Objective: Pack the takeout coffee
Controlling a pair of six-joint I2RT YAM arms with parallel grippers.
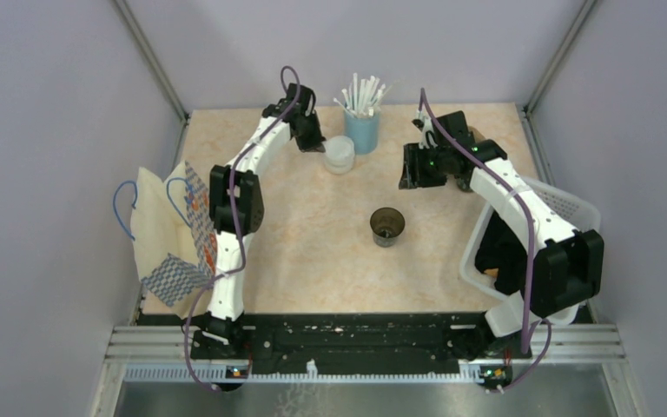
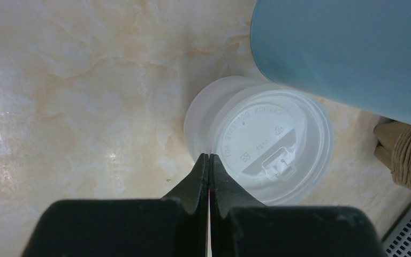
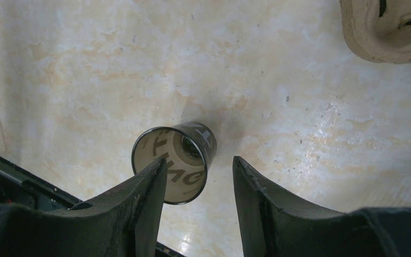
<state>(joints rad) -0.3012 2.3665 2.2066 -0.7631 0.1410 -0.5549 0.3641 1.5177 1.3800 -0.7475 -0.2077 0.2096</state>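
Note:
The takeout coffee cup [image 1: 387, 226] stands upright and lidless in the middle of the table, dark outside and tan inside. In the right wrist view the cup [image 3: 174, 163] lies below my open right gripper [image 3: 199, 159], partly behind the left finger. The right gripper [image 1: 412, 174] hovers up and to the right of the cup, not touching it. A stack of white lids [image 1: 340, 154] sits next to the straw cup. My left gripper [image 2: 209, 156] is shut, its tips at the near left edge of the top lid [image 2: 270, 144]. The left gripper [image 1: 316, 142] holds nothing that I can see.
A light-blue cup [image 1: 362, 130] of white straws stands at the back, close behind the lids, and fills the upper right of the left wrist view [image 2: 348, 48]. A brown cardboard cup carrier [image 3: 390, 27] lies behind the right gripper. A white basket [image 1: 564, 208] is at the right, a paper bag [image 1: 174, 230] at the left.

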